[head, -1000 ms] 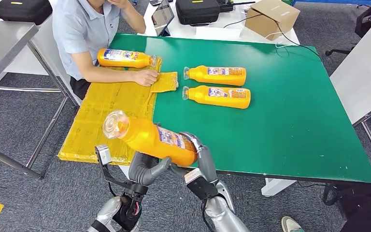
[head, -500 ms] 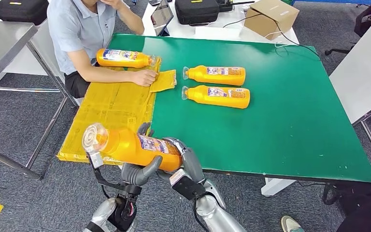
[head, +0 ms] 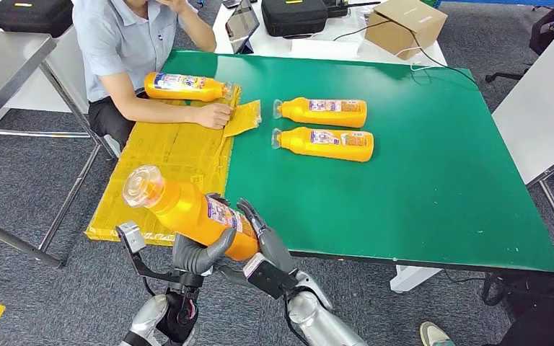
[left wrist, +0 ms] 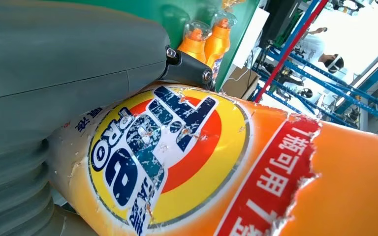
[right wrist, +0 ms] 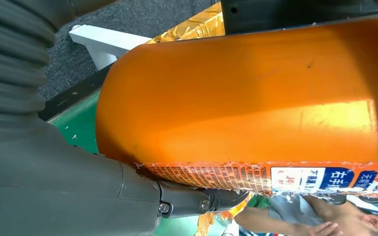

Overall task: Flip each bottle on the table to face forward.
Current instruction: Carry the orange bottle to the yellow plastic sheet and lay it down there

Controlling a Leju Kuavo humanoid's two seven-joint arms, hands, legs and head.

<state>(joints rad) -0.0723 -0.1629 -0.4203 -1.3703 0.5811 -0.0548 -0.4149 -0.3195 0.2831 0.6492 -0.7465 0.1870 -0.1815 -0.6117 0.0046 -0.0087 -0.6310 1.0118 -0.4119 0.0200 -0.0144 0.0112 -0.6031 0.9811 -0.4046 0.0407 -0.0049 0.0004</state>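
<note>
Right now the left hand holds one big orange bottle [head: 187,210] in the air, near the front edge of the green table [head: 433,180]. Its clear cap [head: 143,185] points up and to the left. The left hand [head: 196,254] grips it from below, and the right hand [head: 258,234] is letting go of its bottom end. Two more orange bottles [head: 323,126] lie side by side on the table. A person [head: 119,43] sits at the far left with one more bottle [head: 184,86] on the yellow board [head: 166,166].
</note>
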